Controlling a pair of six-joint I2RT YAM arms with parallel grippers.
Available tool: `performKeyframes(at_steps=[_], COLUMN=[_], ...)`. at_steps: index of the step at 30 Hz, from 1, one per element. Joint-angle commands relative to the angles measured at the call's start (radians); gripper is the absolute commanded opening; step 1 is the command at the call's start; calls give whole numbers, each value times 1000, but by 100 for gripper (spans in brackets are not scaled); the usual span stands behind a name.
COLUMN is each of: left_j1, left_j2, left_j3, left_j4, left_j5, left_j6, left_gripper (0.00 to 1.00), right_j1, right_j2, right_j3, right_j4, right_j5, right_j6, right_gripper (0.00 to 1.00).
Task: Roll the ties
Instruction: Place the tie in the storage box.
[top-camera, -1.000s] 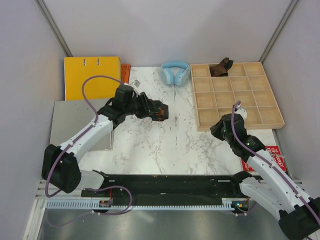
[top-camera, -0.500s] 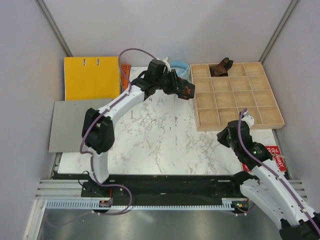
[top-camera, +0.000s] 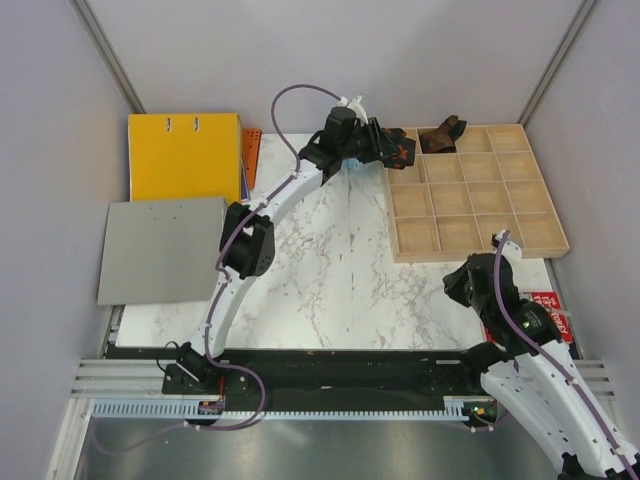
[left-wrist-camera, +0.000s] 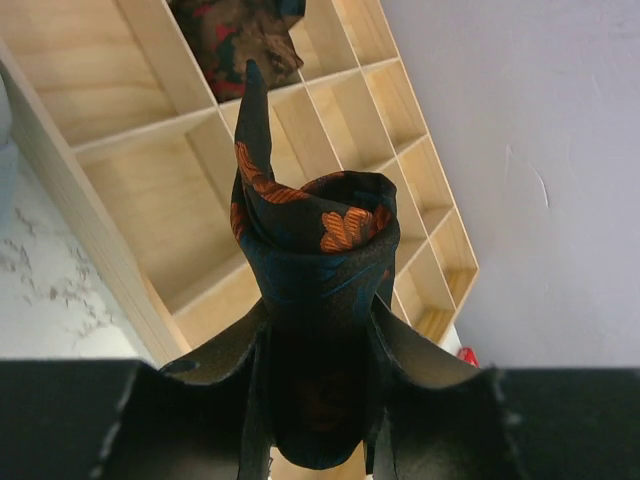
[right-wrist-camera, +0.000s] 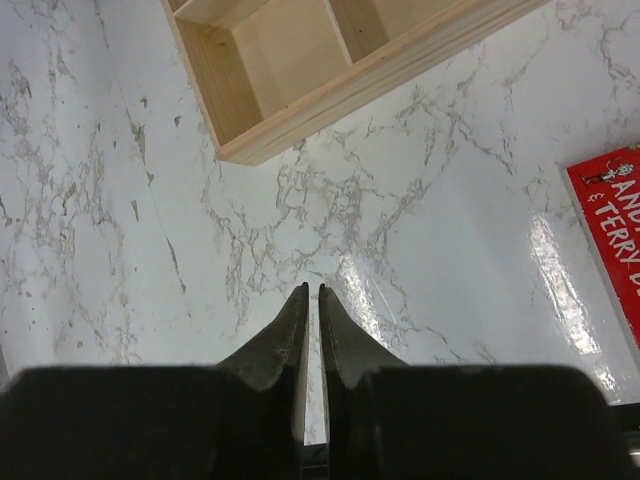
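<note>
Left gripper (left-wrist-camera: 320, 345) clamping rolled tie (left-wrist-camera: 322, 228), above tray (left-wrist-camera: 150, 200) — far-left corner

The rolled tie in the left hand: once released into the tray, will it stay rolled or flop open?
Likely soft: the rolled tie bulges above the left hand squeezing it. It may loosen somewhat, since its pointed end sticks out free of the coil. Walls of the wooden tray should probably stop it rolling away.

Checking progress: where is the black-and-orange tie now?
Top view: the tie is clamped in the left gripper, far side, over the wooden tray's far-left corner, beside the brown tie.
</note>
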Motion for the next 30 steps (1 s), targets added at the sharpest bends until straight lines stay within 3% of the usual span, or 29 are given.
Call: performKeyframes(at_steps=[1,9,14,18,24,30], left_j1=[3,3,3,-1,-20,-32], left_j2=[73,209,290,311,231,289], left_j3=[60,83,144,135,-29,37], left_j4=[252,545,613,619,633,578], left_j5=[-45,-248,-319,-275,-210,-155], left_j6=[-5,-51,-68,-106,-153,-229], left_gripper=[26,25,23,22,18,18], right_j1=[-2,-3,-2,-3,-2,-3], right_j2=[-20,-9,-2,11,21,3], right_j3=[33,22,5,-7,-18,-22], right_j4=[-29,-29,-20,-5,11,14], right_j5=[-17,-34,-54,-63,-94,-114], right_j6=[14,25,34,37,40,43], right_gripper=[14,12,11,10,8,7])
